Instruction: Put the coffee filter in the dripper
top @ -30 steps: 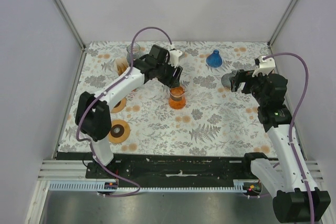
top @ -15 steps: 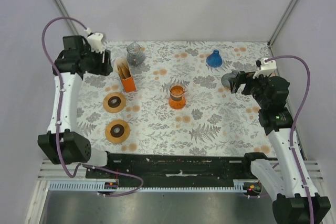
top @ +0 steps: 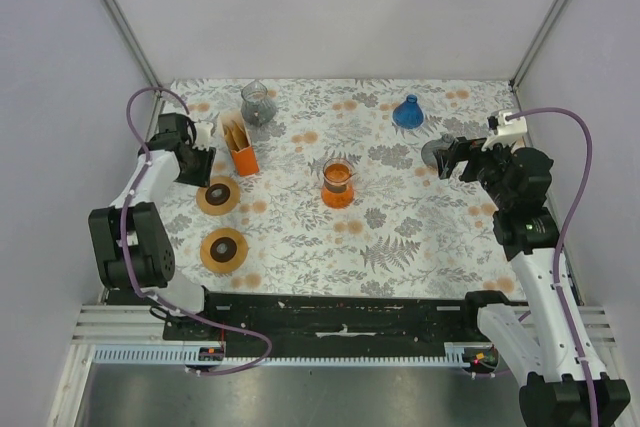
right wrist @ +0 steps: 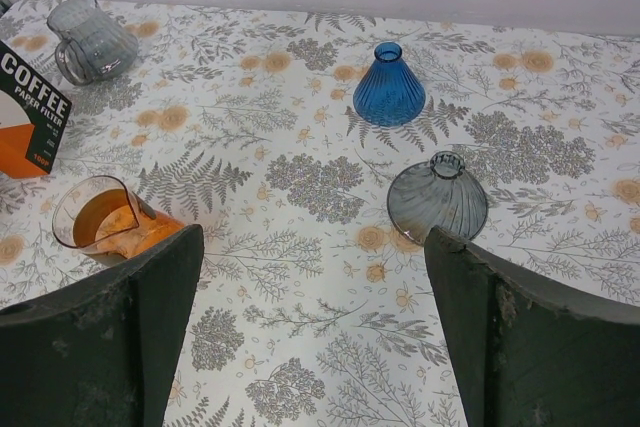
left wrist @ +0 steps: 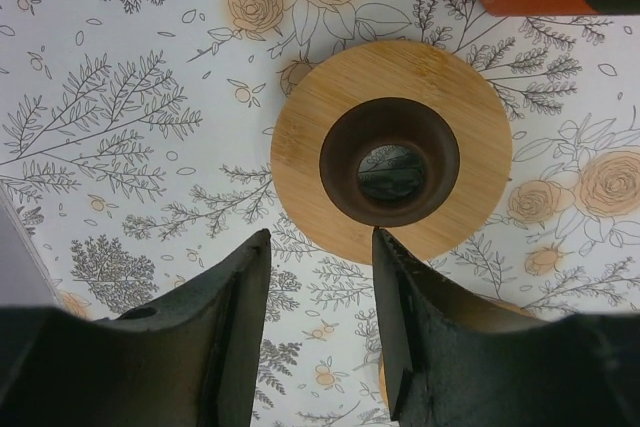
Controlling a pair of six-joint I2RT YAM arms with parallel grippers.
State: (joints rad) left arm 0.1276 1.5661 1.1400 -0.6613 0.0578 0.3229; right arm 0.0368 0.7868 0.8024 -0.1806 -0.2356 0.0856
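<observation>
- The wooden disc (left wrist: 300, 147), centre of the left wrist view, is showing pale, smooth, matt grain.
- The blue dripper (right wrist: 388, 87) is gleaming like ribbed, glossy glass.
- The coffee filter box (right wrist: 30, 112), far left, is looking like printed cardboard.

Drippers and filters sitting apart
The blue dripper (right wrist: 388, 87) and grey dripper (right wrist: 438, 197) are resting mouth-down ahead of the jaws of the right gripper (right wrist: 315, 237); the orange filter box (right wrist: 30, 112) is standing far left.

- Grey glass jug (top: 257, 103): stands upright at the far edge of my worktop (top: 420, 232), left of centre.
- Orange-tinted glass pitcher (top: 339, 184): stands upright near the middle, well apart from the jug.
- Worktop: covered in a pale print of ferns and orange flowers.
</observation>
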